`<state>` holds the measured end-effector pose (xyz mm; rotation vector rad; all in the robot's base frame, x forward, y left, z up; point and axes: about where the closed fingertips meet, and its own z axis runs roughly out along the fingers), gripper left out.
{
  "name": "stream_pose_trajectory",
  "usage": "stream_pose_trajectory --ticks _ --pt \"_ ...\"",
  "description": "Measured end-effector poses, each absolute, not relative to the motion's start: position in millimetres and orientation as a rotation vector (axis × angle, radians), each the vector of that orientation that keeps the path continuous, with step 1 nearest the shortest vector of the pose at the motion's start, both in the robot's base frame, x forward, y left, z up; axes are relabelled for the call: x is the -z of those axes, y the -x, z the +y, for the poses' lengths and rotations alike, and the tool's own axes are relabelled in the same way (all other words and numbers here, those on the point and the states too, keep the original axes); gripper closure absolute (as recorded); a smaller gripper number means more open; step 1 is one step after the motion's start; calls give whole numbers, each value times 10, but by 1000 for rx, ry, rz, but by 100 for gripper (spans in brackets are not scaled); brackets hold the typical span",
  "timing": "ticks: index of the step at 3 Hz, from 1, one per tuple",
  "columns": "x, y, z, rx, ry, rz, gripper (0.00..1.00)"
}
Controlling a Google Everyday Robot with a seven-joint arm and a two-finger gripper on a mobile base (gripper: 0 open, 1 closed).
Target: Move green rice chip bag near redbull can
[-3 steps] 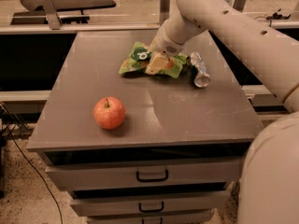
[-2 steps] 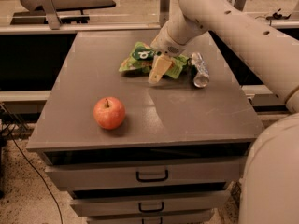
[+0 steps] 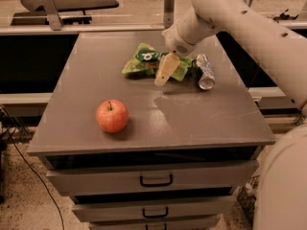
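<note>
The green rice chip bag (image 3: 143,58) lies crumpled on the grey table top (image 3: 158,114) at the back, middle right. The redbull can (image 3: 205,72) lies on its side just right of the bag, its shiny round end facing the front. My gripper (image 3: 166,72) hangs from the white arm over the bag's right part, between the bag's bulk and the can. One tan finger (image 3: 163,71) shows, slanting down to the left, in front of the bag. The gripper looks open and holds nothing.
A red apple (image 3: 112,115) stands at the front left of the table. Drawers with black handles (image 3: 156,180) sit below the front edge. My white arm (image 3: 249,28) crosses the back right corner. A metal rail (image 3: 96,28) runs behind the table.
The gripper has barely moved and has opened a little wider. The bag and the can rest close together; the apple has not moved.
</note>
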<state>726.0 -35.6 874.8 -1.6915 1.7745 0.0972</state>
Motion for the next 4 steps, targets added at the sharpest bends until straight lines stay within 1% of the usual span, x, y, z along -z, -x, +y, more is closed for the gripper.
stream_pose_trajectory --ticks 1,2,3,4 --pt "-8934 -7302 -577 -193 1514 1761 0" --pt "-9335 -7182 -1098 -242 1302 1715 0" --pt "-9787 -6902 -1798 -177 1152 1683 0" --pt "-10159 -6501 -2480 -84 1029 1680 0"
